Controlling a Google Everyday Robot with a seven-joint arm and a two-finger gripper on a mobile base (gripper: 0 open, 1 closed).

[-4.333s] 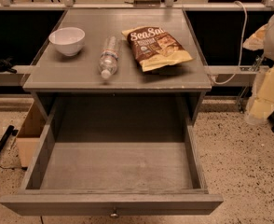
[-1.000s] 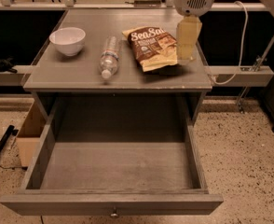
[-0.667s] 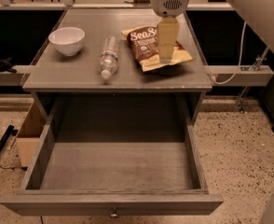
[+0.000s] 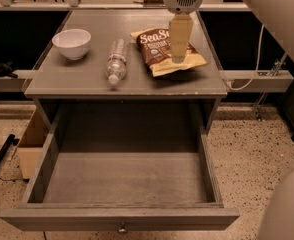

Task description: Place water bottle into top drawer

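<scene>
The water bottle [image 4: 116, 60] lies on its side on the grey cabinet top [image 4: 82, 84], white cap toward the front, between a bowl and a chip bag. The top drawer [image 4: 122, 179] is pulled fully out below and is empty, its knob [image 4: 122, 229] at the front. My gripper [image 4: 180, 44] hangs from the top of the view over the chip bag, to the right of the bottle and apart from it.
A white bowl [image 4: 72, 43] stands at the left of the top. A brown and yellow SeaSalt chip bag [image 4: 157, 51] lies at the right. A tan cardboard box [image 4: 32, 144] sits on the floor at the left. My arm's pale body [image 4: 282, 14] fills the right edge.
My gripper has come in from the right and moved leftward over the chip bag, nearer the bottle. The bottle, bowl, bag and drawer have not moved.
</scene>
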